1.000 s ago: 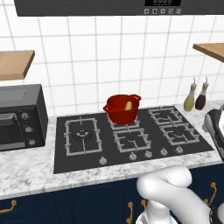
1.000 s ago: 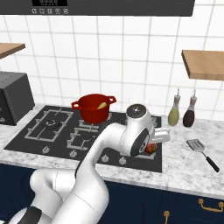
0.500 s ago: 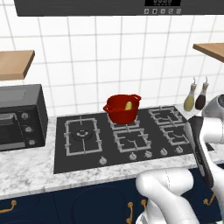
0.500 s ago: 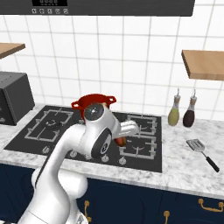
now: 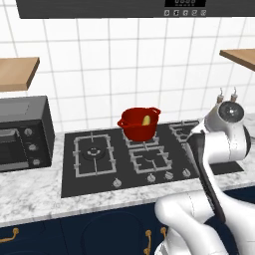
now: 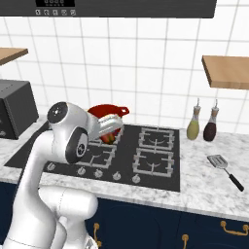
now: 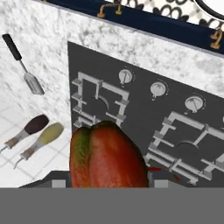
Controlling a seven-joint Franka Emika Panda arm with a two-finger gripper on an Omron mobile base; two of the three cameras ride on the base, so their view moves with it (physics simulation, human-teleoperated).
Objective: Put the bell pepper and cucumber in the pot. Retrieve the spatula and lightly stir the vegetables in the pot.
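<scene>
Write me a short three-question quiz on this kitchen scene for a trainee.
1. True or false: the spatula lies on the counter, to the right of the stove and apart from it.
2. What is between the fingers of the gripper? A: a spoon. B: a pepper. C: nothing.
3. How many bottles stand by the wall, to the right of the stove?
Key: 1 true; 2 B; 3 two.
</scene>
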